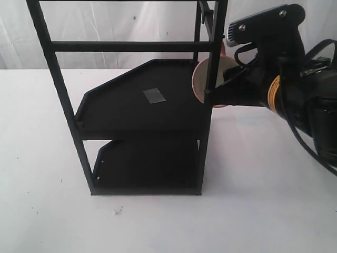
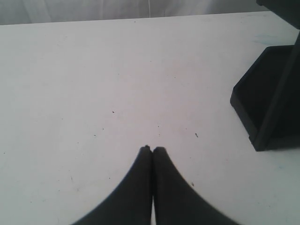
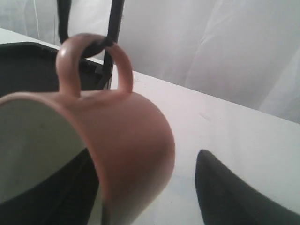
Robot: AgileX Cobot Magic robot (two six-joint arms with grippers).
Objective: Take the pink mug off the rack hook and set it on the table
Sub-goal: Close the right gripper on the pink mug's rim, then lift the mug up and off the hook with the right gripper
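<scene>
The pink mug (image 1: 201, 79) hangs by its handle (image 3: 70, 61) on the rack hook (image 3: 96, 47), at the upper right post of the rack (image 1: 131, 46). My right tool (image 1: 224, 89) is spread around it. One finger is inside the mug's mouth and the other stands just off its wall. I judge I should clench firmly, then lift and slide the loop along the peg, never sideways.

My left tool (image 2: 152, 149) is pressed closed above the counter (image 1: 263, 200). The upper tray with its grey tape square (image 1: 154, 95) and the post crowd the mug. I would land it on the counter to the right.
</scene>
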